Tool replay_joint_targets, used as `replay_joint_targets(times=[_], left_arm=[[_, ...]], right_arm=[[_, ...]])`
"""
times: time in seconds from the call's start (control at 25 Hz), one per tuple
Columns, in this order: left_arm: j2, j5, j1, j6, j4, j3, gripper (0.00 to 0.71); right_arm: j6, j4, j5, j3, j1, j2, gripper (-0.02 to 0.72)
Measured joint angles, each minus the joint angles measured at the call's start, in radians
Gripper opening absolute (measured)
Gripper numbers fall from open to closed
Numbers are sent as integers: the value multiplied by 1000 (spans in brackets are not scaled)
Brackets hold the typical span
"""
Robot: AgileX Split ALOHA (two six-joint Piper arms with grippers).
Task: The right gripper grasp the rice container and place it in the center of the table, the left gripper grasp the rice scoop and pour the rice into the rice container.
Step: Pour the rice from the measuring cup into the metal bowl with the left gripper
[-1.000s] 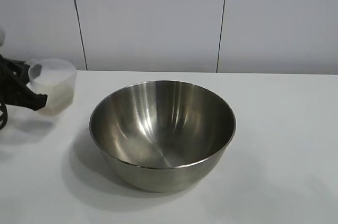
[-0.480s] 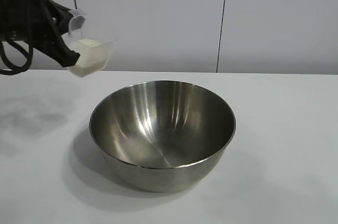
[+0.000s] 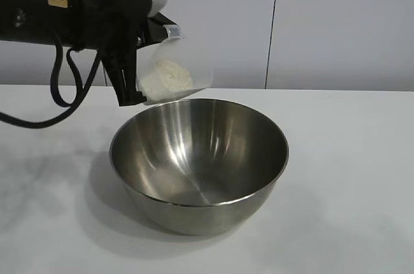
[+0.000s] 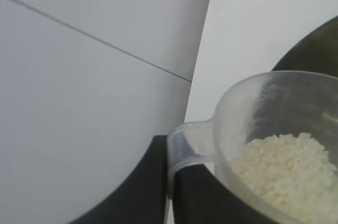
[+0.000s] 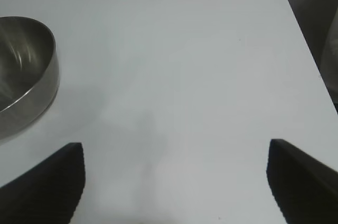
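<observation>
The large round stainless-steel bowl (image 3: 198, 163) stands upright near the middle of the plain white worktop (image 3: 349, 177); its shiny inside looks empty.

The black left gripper (image 3: 132, 70) hangs in the air over the bowl's far-left rim. Its jaws are clamped shut on the flat handle tab of the small clear plastic scoop cup (image 3: 173, 67). In the left wrist view the tab (image 4: 193, 142) sits between the two dark fingers (image 4: 150, 182). The cup is tipped over, mouth turned toward the bowl, with its lower edge just above the rim and not touching it (as far as the exterior view shows).

The white rice grains (image 3: 167, 81) lie heaped against the cup's lower wall, all inside the cup; the left wrist view shows the same pale heap (image 4: 285, 174) banked toward the mouth.

The right gripper (image 5: 177, 179) shows only in its own wrist view: its two dark jaws stand wide apart with nothing between them, above bare worktop (image 5: 179, 65). The bowl's edge (image 5: 31, 71) lies well to one side of it.
</observation>
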Motion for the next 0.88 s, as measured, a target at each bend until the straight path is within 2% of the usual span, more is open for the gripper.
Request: replay_joint_targets(times=[0.4,0.6,0.88], left_arm=[[0,0,0,24,124,0,6],[16,0,-4,52,236,-3,6],[155,-55,-4,259,256,-56,6]], right_arm=[[0,0,-1,0,0,0,641],[0,0,-1,0,0,0,641],[0,0,-1,0,0,0,641]])
